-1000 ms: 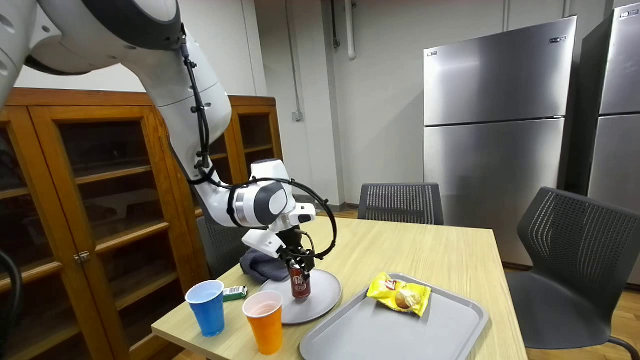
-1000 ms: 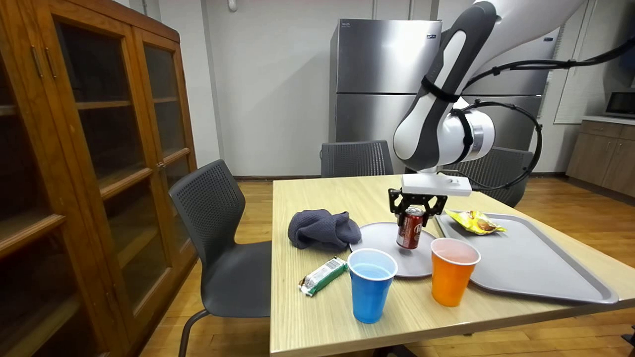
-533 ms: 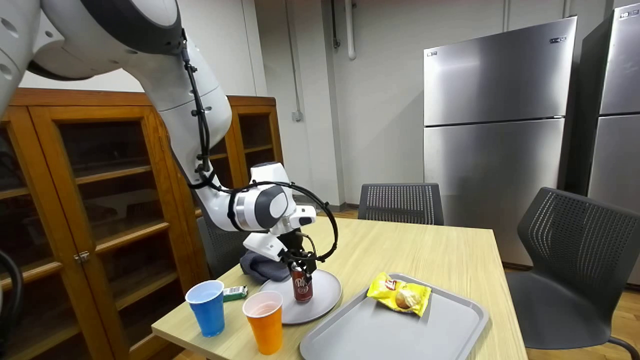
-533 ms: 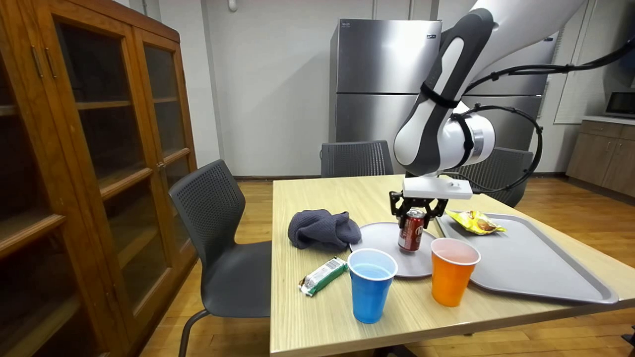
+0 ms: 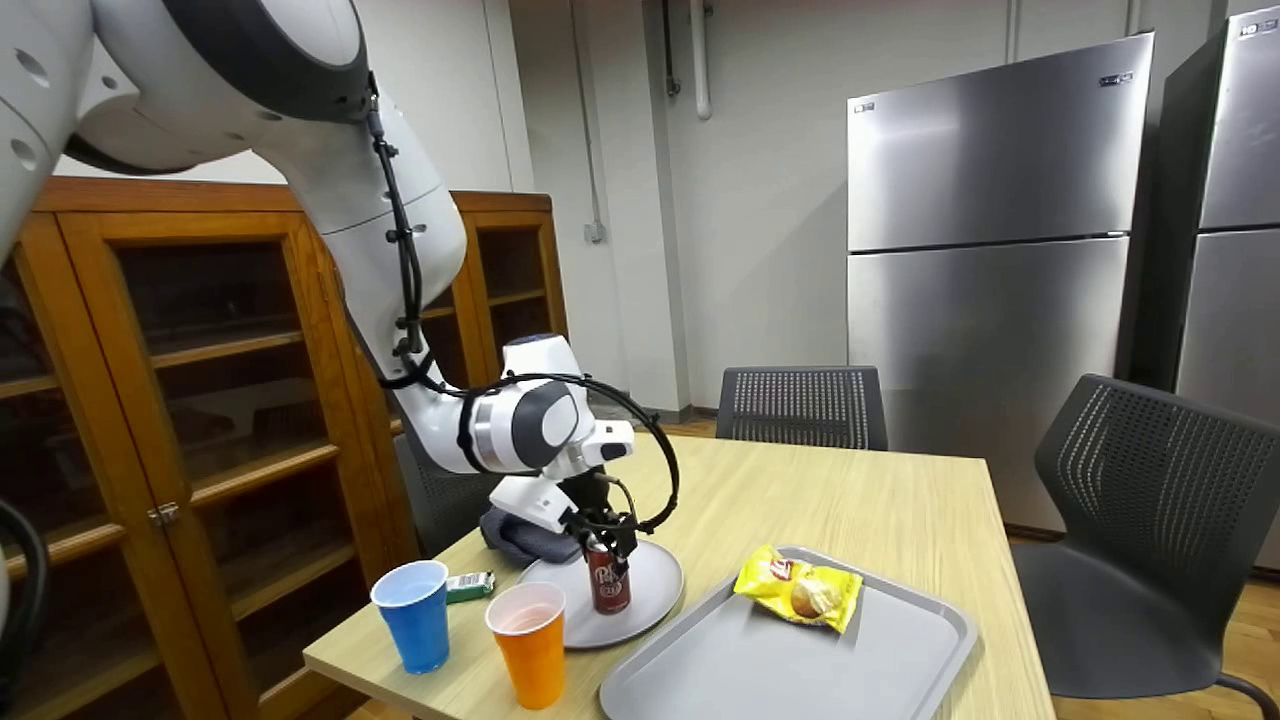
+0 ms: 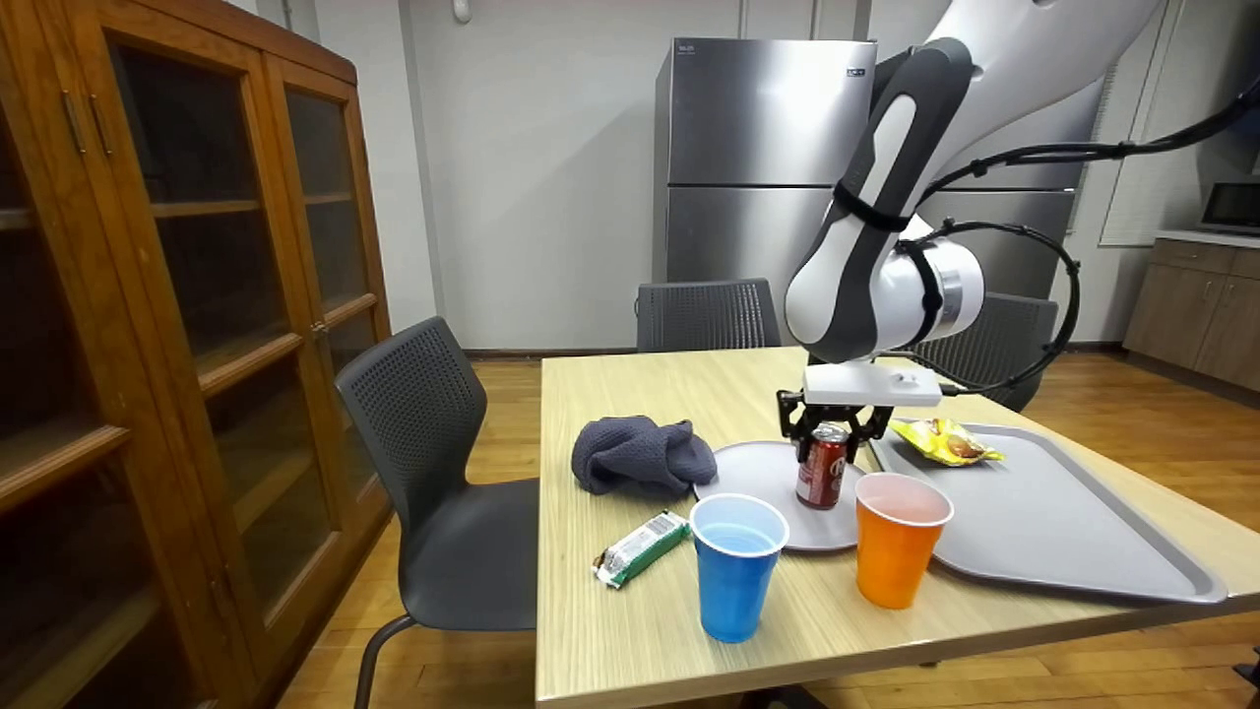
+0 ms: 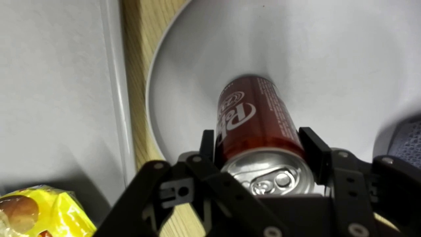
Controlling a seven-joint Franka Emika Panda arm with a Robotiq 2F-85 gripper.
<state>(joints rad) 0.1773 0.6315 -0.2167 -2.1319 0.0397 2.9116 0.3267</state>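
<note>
Arm arched; claw clasping can

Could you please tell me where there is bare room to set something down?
Free: the tabletop between the plate, tray and far chair, and the tray beside the yellow packet. Crowded: the plate, where the gripper grips the red can, and around the cloth, wrapped bar, blue cup and orange cup.

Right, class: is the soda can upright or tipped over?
Upright: in an exterior view, the soda can, held by the pincer, has its silver lid on top.
</note>
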